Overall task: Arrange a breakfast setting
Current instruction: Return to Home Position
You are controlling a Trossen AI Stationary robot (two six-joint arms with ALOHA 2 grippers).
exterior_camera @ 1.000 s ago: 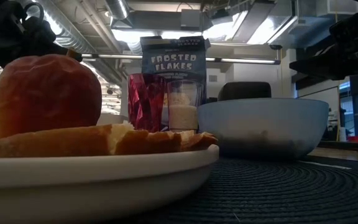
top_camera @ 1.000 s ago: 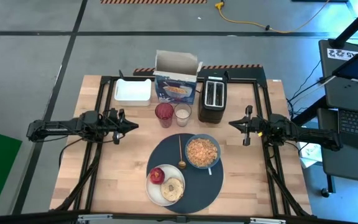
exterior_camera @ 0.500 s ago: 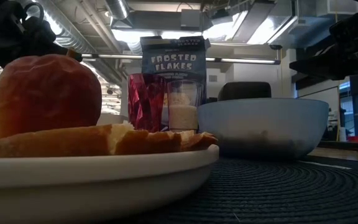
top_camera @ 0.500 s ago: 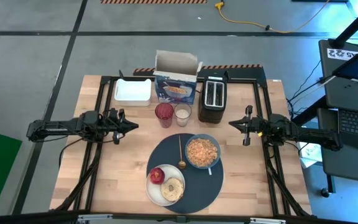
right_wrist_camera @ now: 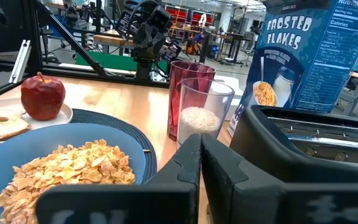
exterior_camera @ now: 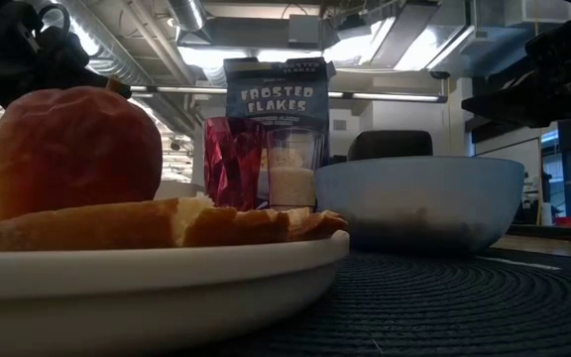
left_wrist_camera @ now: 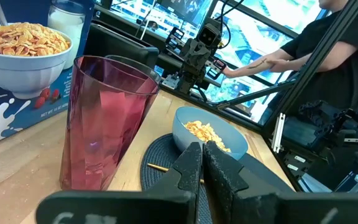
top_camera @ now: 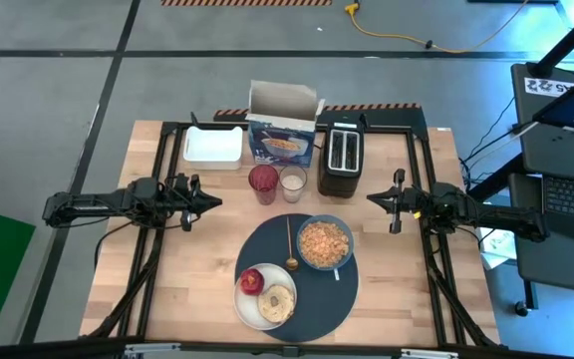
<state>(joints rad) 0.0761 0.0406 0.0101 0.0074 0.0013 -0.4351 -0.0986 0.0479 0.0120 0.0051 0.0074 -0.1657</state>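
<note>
A round dark blue-grey placemat [top_camera: 312,299] lies at the table's near middle. On it stand a light-blue bowl [top_camera: 324,243] of cereal flakes [right_wrist_camera: 67,165], a thin gold spoon [top_camera: 290,247] and a white plate [top_camera: 248,304] with a red apple [top_camera: 252,280] and a toasted round [top_camera: 278,300]. My left gripper [top_camera: 217,202] is shut and empty above the table's left side. My right gripper [top_camera: 371,199] is shut and empty above its right side.
At the table's far side stand a white tray [top_camera: 212,147], an open cereal box [top_camera: 283,128], a black toaster [top_camera: 341,159], a red tumbler [top_camera: 262,183] and a clear glass [top_camera: 292,182]. A person's arm [left_wrist_camera: 272,59] shows beyond the table.
</note>
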